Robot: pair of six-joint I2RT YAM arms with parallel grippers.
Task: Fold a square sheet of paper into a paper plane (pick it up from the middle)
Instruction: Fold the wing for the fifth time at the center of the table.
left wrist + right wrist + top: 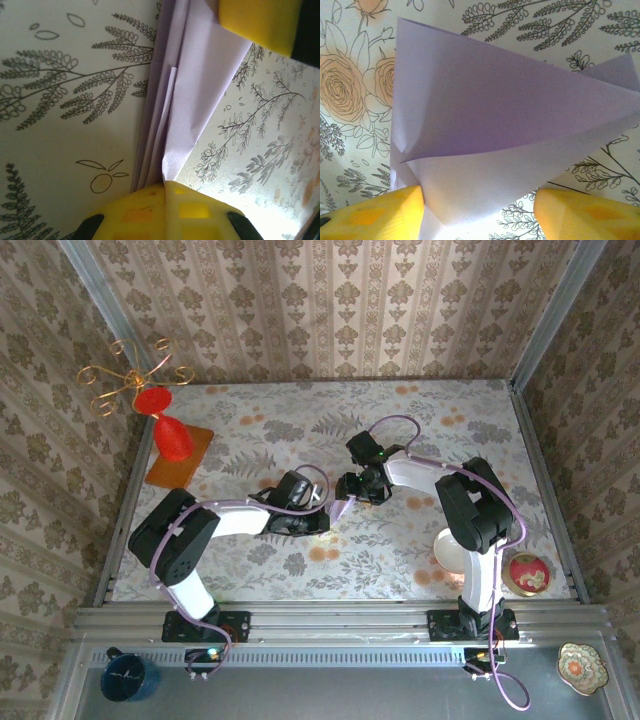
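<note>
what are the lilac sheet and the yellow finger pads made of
Lilac sheet: thin matte paper, judging by its sharp creases and stacked folded layers. Yellow finger pads: probably moulded plastic or rubber, dull finish, with square recesses; which one the look leaves open.

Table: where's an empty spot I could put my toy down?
Bare patches: the far strip along the back wall, from the mat to the right wall, and the near strip between the left base and right base. Crowded: the middle, where the left gripper and right gripper meet at the paper, and the near right by the white bowl and red dish.
</note>
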